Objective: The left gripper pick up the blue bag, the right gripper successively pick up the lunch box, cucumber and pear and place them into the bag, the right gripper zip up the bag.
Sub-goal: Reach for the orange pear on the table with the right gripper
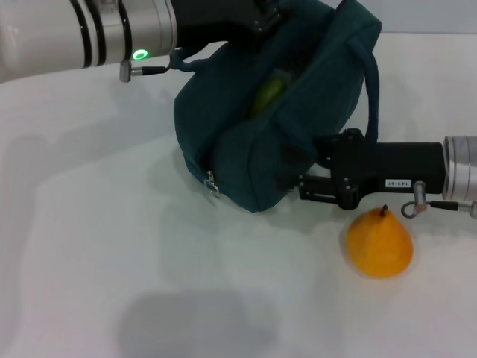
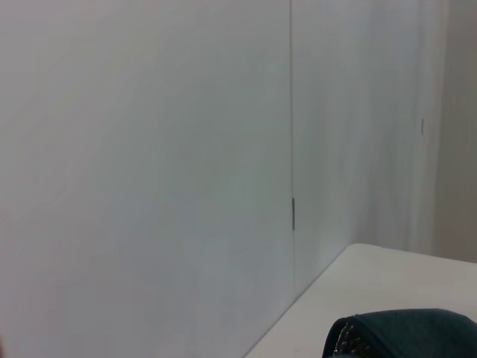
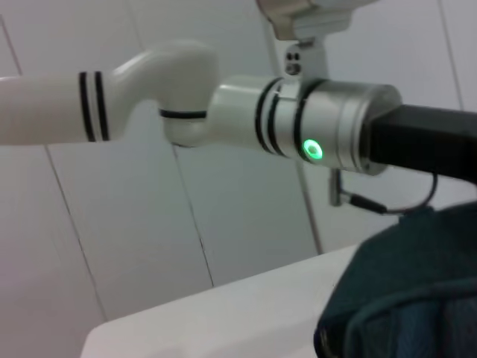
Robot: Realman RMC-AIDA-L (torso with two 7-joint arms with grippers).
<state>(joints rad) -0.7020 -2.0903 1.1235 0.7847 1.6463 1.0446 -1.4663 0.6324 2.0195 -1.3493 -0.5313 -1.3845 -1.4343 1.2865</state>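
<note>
**Cucumber is in the bag, the pear waits**

The right claw (image 1: 292,183) is at the near side of the bag (image 1: 246,149), its tip pressed against the fabric; whether it is wide or narrow I cannot tell. The left claw (image 1: 253,19) is at the top of the bag and seems to hold it up, probably so that the mouth stays open for loading, but its fingers are hidden too. The bag rests on the worktop (image 1: 89,224), its long axis running from near-left to far-right. Inside the opening shows the green cucumber (image 1: 268,95), lying along that axis. The pear (image 1: 379,242) stands on the worktop just beside the right arm, stem up. The lunch box is not visible.
</note>
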